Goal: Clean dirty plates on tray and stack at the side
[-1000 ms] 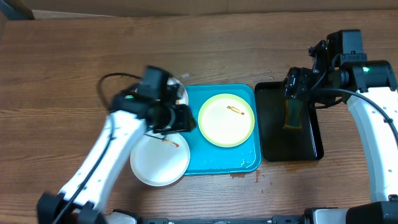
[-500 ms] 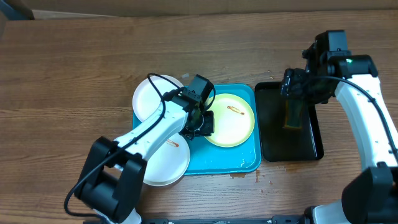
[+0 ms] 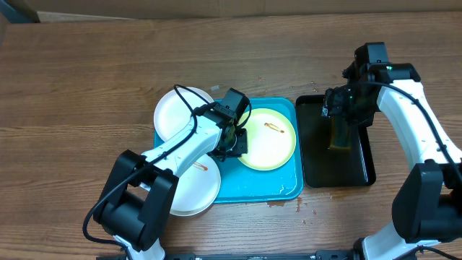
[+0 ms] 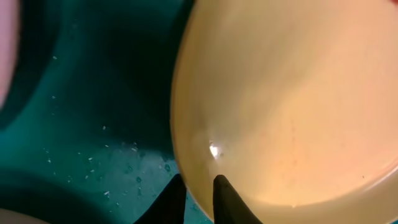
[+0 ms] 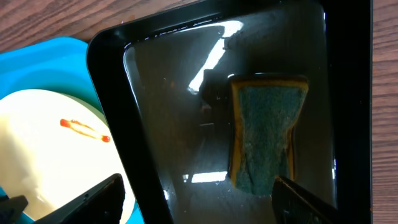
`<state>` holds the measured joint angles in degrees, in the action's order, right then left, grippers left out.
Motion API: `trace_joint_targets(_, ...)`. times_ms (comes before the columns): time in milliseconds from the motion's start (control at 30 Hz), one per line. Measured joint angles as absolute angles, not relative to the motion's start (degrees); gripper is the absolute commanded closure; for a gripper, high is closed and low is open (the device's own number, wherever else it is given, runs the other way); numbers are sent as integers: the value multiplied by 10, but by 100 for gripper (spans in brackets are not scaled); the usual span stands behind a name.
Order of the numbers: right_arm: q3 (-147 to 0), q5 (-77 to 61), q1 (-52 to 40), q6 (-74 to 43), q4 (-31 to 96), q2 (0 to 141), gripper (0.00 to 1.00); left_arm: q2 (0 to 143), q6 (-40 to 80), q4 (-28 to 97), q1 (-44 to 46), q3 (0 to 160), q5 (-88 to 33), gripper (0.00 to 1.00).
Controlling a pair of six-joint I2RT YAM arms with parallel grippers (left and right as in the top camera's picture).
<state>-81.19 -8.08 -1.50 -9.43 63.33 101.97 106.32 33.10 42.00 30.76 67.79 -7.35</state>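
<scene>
The pale yellow-green plate (image 3: 268,144) lies in the turquoise tray (image 3: 289,189) and has a brown-red smear near its top. My left gripper (image 3: 237,141) is at the plate's left rim. In the left wrist view its two fingers (image 4: 199,183) are nearly together, with the rim of the plate (image 4: 298,93) between them. One white plate (image 3: 172,115) lies at the tray's upper left corner. Another white plate (image 3: 180,191), with a smear, overlaps the tray's lower left. My right gripper (image 3: 339,112) is open and empty (image 5: 199,193) above the sponge.
A narrow black tray (image 3: 364,170) stands right of the turquoise tray and holds a yellow-and-green sponge (image 3: 339,135), also seen in the right wrist view (image 5: 267,140). Small crumbs or drips lie on the wooden table by the tray's lower right corner (image 3: 278,204).
My left arm has moved down to the yellow-green plate's left rim. My right arm has shifted slightly over the black tray.
</scene>
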Motion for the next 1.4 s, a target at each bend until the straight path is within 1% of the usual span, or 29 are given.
trace_joint_targets(33, -812, -81, -15, -94, 635, 1020, 23, 1063, 331, 419, 308, 678, -69, 85)
trace_joint_targets(67, -812, -81, -15, -94, 637, 1020, 23, 1063, 331, 419, 308, 678, -65, 81)
trace_joint_targets(100, -812, -81, -15, -94, 640, 1020, 23, 1063, 331, 419, 308, 678, -59, 80)
trace_joint_targets(267, -812, -79, -15, -94, 650, 1020, 23, 1063, 329, 417, 308, 678, -44, 79)
trace_joint_targets(300, -812, -76, -15, -94, 652, 1020, 23, 1063, 329, 416, 308, 678, -41, 79)
trace_joint_targets(367, -812, -72, -15, -94, 656, 1020, 23, 1063, 329, 415, 308, 678, -33, 85)
trace_joint_targets(433, -812, -70, -15, -94, 662, 1020, 23, 1063, 326, 414, 308, 678, -26, 96)
trace_joint_targets(667, -812, -66, -15, -94, 683, 1020, 23, 1063, 267, 413, 292, 680, -9, 96)
trace_joint_targets(700, -812, -66, -15, -94, 686, 1020, 23, 1063, 256, 413, 288, 681, -8, 94)
trace_joint_targets(733, -812, -66, -15, -94, 687, 1020, 23, 1063, 244, 414, 283, 683, -8, 87)
trace_joint_targets(867, -811, -66, -15, -94, 700, 1020, 23, 1063, 209, 418, 262, 687, -5, 65)
trace_joint_targets(900, -811, -66, -15, -94, 701, 1020, 23, 1063, 207, 421, 258, 688, -4, 63)
trace_joint_targets(1000, -811, -65, -15, -95, 712, 1020, 23, 1063, 197, 428, 252, 688, -5, 61)
trace_joint_targets(1100, -805, -49, -15, -107, 710, 1020, 23, 1063, 193, 440, 251, 688, -31, 57)
trace_joint_targets(1300, -744, -21, -15, -124, 641, 1020, 24, 1063, 193, 442, 251, 688, -78, 54)
trace_joint_targets(1367, -715, -18, -15, -126, 600, 1020, 27, 1063, 193, 442, 251, 688, -84, 54)
trace_joint_targets(1400, -694, -14, -15, -127, 567, 1020, 32, 1063, 193, 443, 251, 688, -86, 55)
